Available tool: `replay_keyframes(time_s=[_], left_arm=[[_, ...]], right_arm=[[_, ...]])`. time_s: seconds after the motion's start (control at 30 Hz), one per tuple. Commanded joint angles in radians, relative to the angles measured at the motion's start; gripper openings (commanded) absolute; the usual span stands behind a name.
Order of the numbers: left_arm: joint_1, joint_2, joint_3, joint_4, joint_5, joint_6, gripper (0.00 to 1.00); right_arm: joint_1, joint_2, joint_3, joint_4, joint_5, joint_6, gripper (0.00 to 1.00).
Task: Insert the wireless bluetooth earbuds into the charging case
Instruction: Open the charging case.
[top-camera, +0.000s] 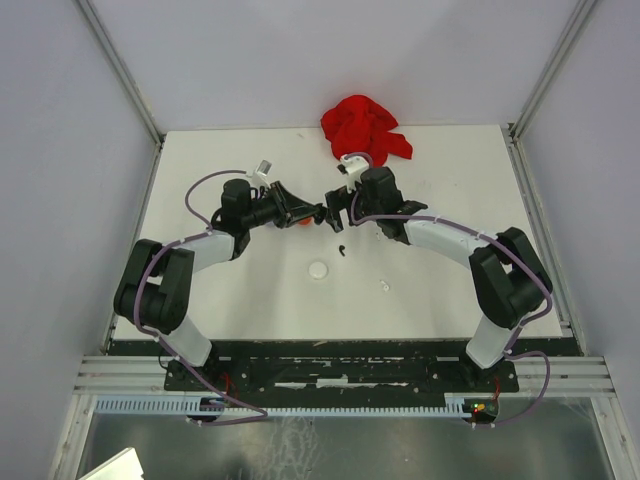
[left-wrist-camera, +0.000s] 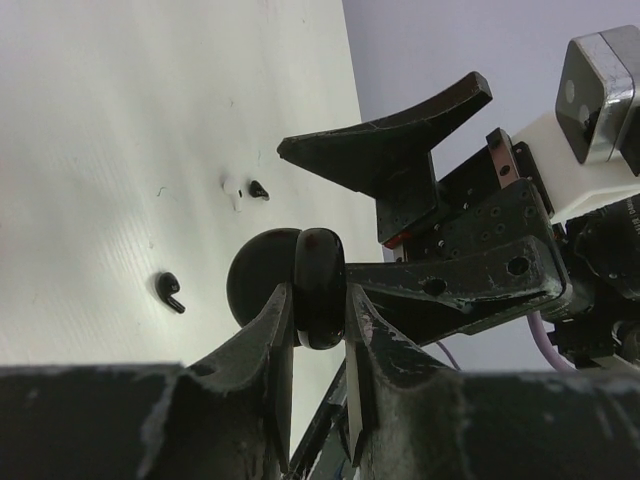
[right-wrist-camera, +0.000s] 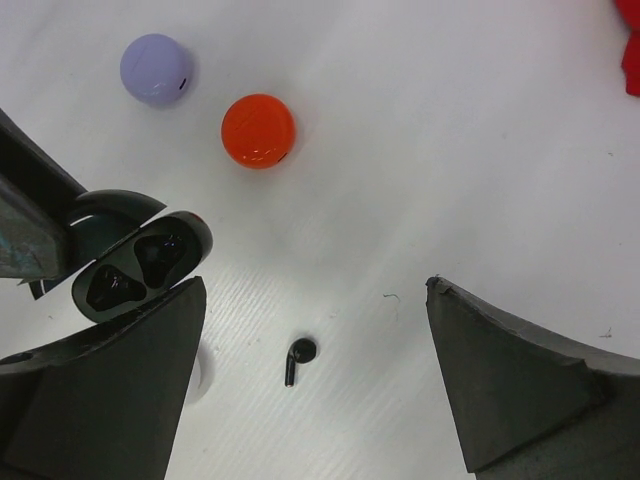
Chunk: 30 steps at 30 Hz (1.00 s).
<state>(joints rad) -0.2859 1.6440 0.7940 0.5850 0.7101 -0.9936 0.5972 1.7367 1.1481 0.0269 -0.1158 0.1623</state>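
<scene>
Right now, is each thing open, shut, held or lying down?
left fingers, shut on black case.
black case, lid open, held.
right fingers, open, empty.
black earbud, lying loose on table.
orange case, shut, on table.
lilac case, shut, on table.

From above, the left hand (top-camera: 312, 213) covers most of the orange case (top-camera: 297, 224), and a white speck (top-camera: 384, 286) on the table (top-camera: 250, 300) is too small to name. From the right wrist, a finger (right-wrist-camera: 110, 400) of the right hand (right-wrist-camera: 315, 288) hides part of the white disc (right-wrist-camera: 197, 375); the picture's edge cuts the red cloth (right-wrist-camera: 632, 45). Whether the hollows of the black case (right-wrist-camera: 135, 265) are filled is unclear.
</scene>
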Motion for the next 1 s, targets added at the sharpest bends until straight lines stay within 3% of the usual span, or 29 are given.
replay_keyframes(time_s=[0.0, 0.4, 0.57, 0.73, 0.97], left_arm=[[-0.007, -0.003, 0.033, 0.077, 0.038, -0.054, 0.03], [-0.005, 0.040, 0.012, 0.200, 0.043, -0.168, 0.03], [0.034, 0.031, -0.030, 0.255, -0.040, -0.257, 0.03], [0.083, 0.031, -0.111, 0.385, -0.128, -0.387, 0.03], [0.095, 0.028, -0.162, 0.490, -0.163, -0.450, 0.03]], right_arm=[[-0.008, -0.012, 0.034, 0.042, 0.040, 0.015, 1.00], [-0.014, -0.044, 0.013, 0.052, 0.069, 0.037, 0.99], [-0.015, -0.041, 0.064, -0.123, 0.128, 0.055, 1.00], [-0.011, 0.007, 0.124, -0.326, 0.112, 0.083, 0.90], [0.039, 0.104, 0.165, -0.405, 0.093, 0.082, 0.75]])
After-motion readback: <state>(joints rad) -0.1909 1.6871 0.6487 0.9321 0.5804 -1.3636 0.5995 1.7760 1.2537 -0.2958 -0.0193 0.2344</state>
